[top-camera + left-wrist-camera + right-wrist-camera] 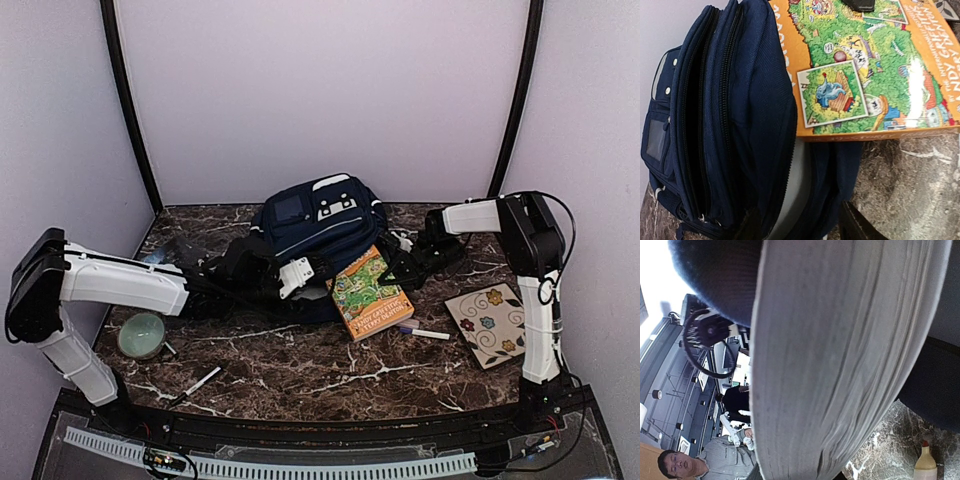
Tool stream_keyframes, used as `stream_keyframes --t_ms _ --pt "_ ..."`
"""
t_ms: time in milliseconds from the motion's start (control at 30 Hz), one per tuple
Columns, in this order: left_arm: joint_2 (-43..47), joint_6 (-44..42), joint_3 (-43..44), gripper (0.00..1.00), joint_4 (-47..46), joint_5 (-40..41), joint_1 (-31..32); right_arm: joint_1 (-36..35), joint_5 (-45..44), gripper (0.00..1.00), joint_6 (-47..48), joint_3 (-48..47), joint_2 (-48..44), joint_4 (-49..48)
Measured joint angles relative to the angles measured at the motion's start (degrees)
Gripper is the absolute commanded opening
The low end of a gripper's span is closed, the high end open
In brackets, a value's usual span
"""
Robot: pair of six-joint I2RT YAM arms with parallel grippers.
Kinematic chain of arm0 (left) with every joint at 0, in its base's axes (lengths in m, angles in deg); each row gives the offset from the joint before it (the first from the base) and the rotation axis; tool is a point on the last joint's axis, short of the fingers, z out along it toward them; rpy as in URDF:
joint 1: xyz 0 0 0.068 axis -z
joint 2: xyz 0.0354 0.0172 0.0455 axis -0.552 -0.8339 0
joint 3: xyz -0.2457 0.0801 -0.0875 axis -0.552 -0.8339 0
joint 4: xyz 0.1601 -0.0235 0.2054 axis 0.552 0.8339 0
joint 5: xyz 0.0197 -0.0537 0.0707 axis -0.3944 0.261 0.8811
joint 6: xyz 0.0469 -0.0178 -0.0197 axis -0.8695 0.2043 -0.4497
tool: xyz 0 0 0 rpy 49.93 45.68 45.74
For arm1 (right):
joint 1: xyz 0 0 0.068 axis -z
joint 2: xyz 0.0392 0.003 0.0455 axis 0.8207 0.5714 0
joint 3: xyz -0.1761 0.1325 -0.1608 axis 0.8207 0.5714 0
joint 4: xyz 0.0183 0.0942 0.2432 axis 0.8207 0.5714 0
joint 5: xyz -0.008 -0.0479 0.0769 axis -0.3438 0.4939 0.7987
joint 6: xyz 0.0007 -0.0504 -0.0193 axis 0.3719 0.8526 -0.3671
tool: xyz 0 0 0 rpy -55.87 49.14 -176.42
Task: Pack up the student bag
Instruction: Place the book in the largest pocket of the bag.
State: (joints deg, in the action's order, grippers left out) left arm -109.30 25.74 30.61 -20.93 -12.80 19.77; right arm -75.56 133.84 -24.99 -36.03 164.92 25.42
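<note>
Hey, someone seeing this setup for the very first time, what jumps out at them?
The big navy student bag sits mid-table at the back, its main compartment gaping open. A bright orange-and-green picture book is held in the right gripper at the bag's front right in the overhead view, the loudest colour on the dark marble table. A flowered tile lies at the right, a green bowl at the left.
</note>
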Motion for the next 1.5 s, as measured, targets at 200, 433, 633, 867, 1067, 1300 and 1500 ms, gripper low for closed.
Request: stream_keyframes --t_ms 200,433,633,867,1067,1300,1500 --pt "-5.8 -4.7 -1.5 0.55 -13.2 7.2 0.0 0.0 0.2 0.0 0.1 0.0 0.0 0.0" --pt "-12.0 -11.0 0.1 0.13 -26.3 14.7 0.0 0.0 1.2 0.0 -2.2 0.9 -0.4 -2.2" --pt "-13.5 -14.0 5.5 0.0 -26.3 18.3 0.0 -0.2 2.2 0.0 -16.5 9.4 -5.9 -16.1" --pt "-11.6 -13.5 13.7 0.0 -20.9 18.2 -0.1 -2.1 -1.1 0.0 -30.9 15.5 -11.1 -29.0" --pt "-9.7 -11.8 17.4 0.0 -17.5 17.0 -0.2 -3.7 -3.6 0.0 -39.3 15.1 -11.3 -34.6" --pt "-9.2 -10.9 17.4 0.0 -13.8 16.3 0.0 -4.6 -6.1 0.0 -48.0 5.7 -5.0 -38.6" --pt "-6.0 -9.2 16.0 0.0 -11.9 16.0 0.0 -4.6 -9.0 0.0 -65.8 11.0 -5.2 -60.1"
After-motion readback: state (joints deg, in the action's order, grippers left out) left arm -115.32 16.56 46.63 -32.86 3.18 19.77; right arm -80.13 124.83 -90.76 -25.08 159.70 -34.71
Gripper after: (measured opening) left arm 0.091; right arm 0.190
